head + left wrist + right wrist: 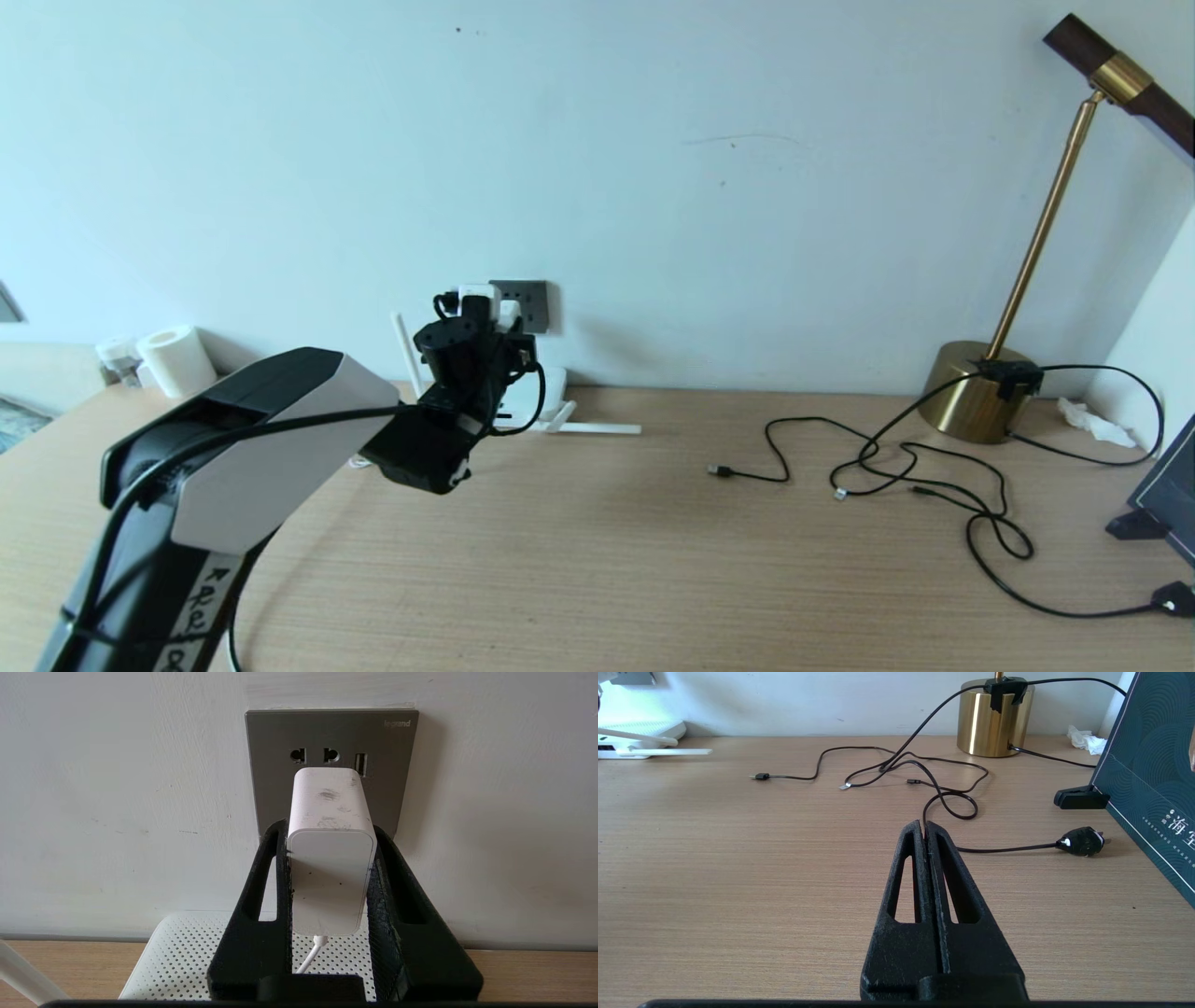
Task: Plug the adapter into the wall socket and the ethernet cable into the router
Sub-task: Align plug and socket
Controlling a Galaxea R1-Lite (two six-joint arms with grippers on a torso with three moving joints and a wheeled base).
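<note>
one arm is at work. the left gripper [329, 833] is held up against the wall, its fingers [266, 868] pinching the adapter [331, 858] by its two flat sides. the adapter is held at the wall socket [280, 765], its nose at the plate's lower holes; whether the pins are fully seated cannot be told, since the front end is hidden by the body itself. the upper row of holes and the slot beside them are left uncovered.

step in hand, as judged: seating the adapter. to do it well, the push should be kept straight along the adapter's long axis, square to the plate, with no sideways lean, until the body is flush against the grey face. the fingers should be parted only once no gap is seen, and the withdrawal made straight back so the thin white cord [312, 952] is not snagged.

orientation: the adapter's long axis is set perpendicular to the wall, pin end toward the socket, cord end toward the gripper's palm and trailing down over the router [187, 947], which lies on the desk directly below the socket.

the right gripper [925, 828] is parked low over the desk, fingers pressed together on nothing. the ethernet cable [990, 532] lies loose on the desk, well apart from the router; that step is not yet done.
</note>
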